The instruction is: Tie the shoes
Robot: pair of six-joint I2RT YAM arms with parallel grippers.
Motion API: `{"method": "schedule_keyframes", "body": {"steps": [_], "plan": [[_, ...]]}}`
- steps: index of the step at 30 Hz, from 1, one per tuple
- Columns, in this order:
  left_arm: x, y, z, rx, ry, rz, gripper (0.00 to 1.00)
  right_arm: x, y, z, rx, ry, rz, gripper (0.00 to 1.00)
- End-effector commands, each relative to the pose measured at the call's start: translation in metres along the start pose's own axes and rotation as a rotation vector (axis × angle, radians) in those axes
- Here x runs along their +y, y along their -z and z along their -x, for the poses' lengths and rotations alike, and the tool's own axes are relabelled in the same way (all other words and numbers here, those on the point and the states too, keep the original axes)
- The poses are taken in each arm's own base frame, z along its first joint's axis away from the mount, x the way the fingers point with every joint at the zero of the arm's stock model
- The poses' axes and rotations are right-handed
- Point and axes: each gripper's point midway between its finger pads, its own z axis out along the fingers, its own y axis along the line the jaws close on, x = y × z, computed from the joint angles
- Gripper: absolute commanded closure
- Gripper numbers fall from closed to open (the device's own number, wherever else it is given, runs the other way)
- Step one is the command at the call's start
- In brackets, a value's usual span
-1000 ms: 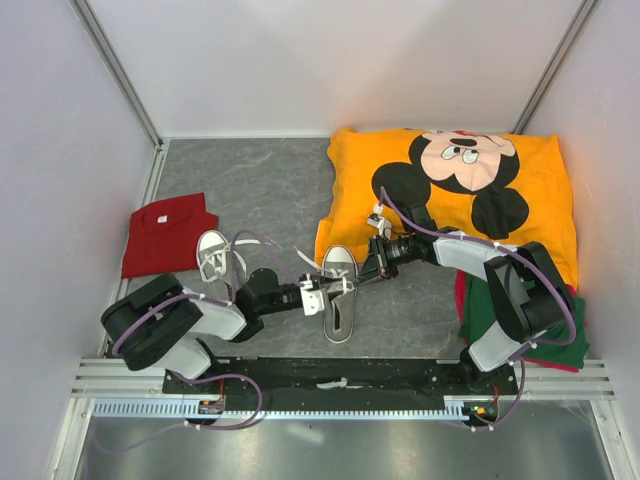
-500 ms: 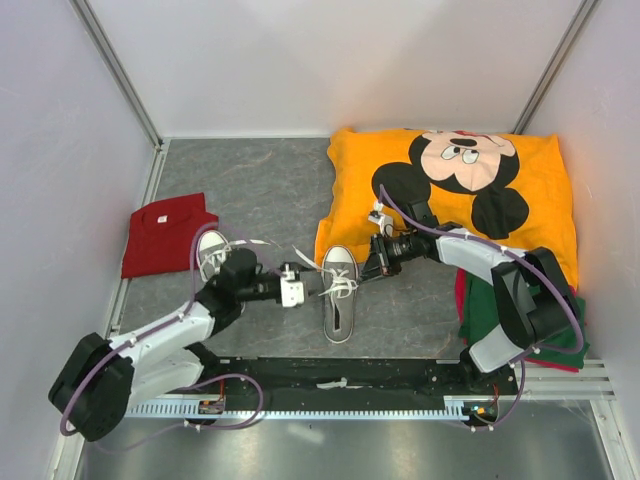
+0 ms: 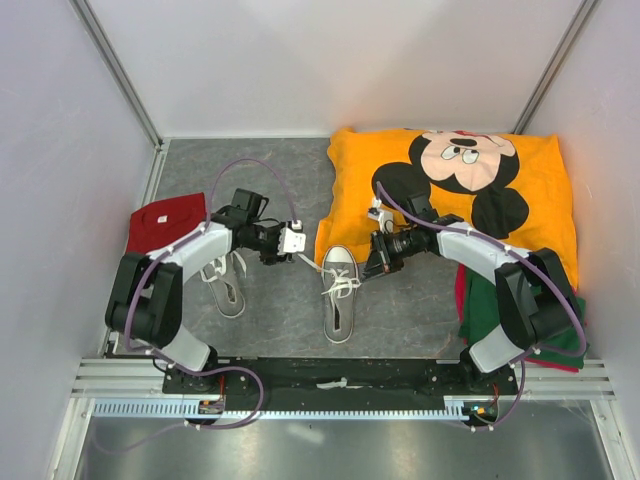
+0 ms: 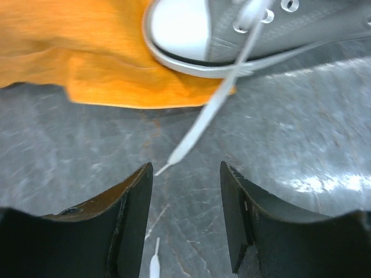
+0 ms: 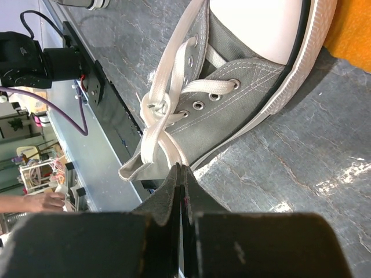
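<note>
Two grey shoes with white toe caps lie on the grey floor. One shoe [image 3: 338, 300] is in the middle, its toe [image 4: 179, 26] against the orange pillow. The other shoe [image 3: 226, 292] lies to the left, partly under my left arm. My left gripper [image 3: 300, 248] [image 4: 185, 168] is open and empty, just left of the middle shoe. A loose white lace [image 4: 200, 124] trails from that shoe to the floor left of its toe. My right gripper [image 3: 368, 272] [image 5: 181, 169] is shut on the other lace [image 5: 168, 147], right beside the shoe's crossed lace knot [image 5: 155, 110].
A big orange Mickey pillow [image 3: 450, 190] fills the back right. A folded red shirt [image 3: 165, 228] lies at the left wall. Green and red clothes [image 3: 505, 305] are piled at the right. White walls enclose the floor; a metal rail [image 3: 330, 385] runs along the near edge.
My left gripper has opened and swung away from the middle shoe's side, back and to the left. The lace now lies loose on the floor. The right arm has barely moved.
</note>
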Motion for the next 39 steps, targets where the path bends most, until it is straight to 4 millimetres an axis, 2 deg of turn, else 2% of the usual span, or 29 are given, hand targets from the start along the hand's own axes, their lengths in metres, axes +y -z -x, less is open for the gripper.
{"method": "schedule_keyframes", "body": {"steps": [1,5,9,16,19,21,22,23,25,26,29,30,31,39], "plan": [[-0.022,-0.008,0.000,-0.014,-0.072,-0.204,0.43,0.009,0.005,0.013,-0.014,0.076,-0.007,1.00],[-0.028,-0.023,0.005,-0.022,-0.060,-0.282,0.42,0.010,0.004,0.015,-0.008,0.091,-0.012,1.00],[-0.023,-0.042,0.004,0.002,-0.077,-0.285,0.43,0.010,0.005,0.015,-0.004,0.092,-0.022,1.00],[-0.022,-0.066,-0.014,0.105,-0.102,-0.275,0.45,0.011,0.005,0.016,0.001,0.114,-0.040,1.00],[-0.021,-0.071,-0.025,0.162,-0.109,-0.278,0.50,0.011,0.007,0.018,-0.001,0.131,-0.058,1.00],[-0.022,-0.071,-0.030,0.179,-0.118,-0.289,0.60,0.009,0.008,0.017,0.001,0.136,-0.074,1.00],[-0.023,-0.069,-0.032,0.197,-0.123,-0.295,0.67,0.009,0.009,0.019,0.002,0.148,-0.079,1.00],[-0.028,-0.065,-0.036,0.208,-0.111,-0.310,0.81,0.009,0.010,0.018,0.004,0.149,-0.087,1.00],[-0.029,-0.057,-0.038,0.212,-0.111,-0.314,0.90,0.008,0.012,0.020,0.000,0.160,-0.101,1.00],[-0.038,-0.051,-0.041,0.220,-0.099,-0.339,0.96,0.007,0.013,0.019,0.003,0.167,-0.110,1.00],[-0.039,-0.033,-0.039,0.212,-0.087,-0.323,0.98,0.002,0.016,0.019,0.001,0.187,-0.148,1.00],[-0.045,-0.026,-0.038,0.213,-0.061,-0.342,0.98,-0.001,0.018,0.019,0.001,0.190,-0.171,1.00],[-0.042,-0.018,-0.035,0.207,-0.052,-0.324,0.99,-0.003,0.019,0.018,0.003,0.195,-0.184,1.00],[-0.066,0.029,-0.028,0.190,-0.016,-0.299,0.98,-0.017,0.029,0.021,-0.007,0.248,-0.289,1.00]]}}
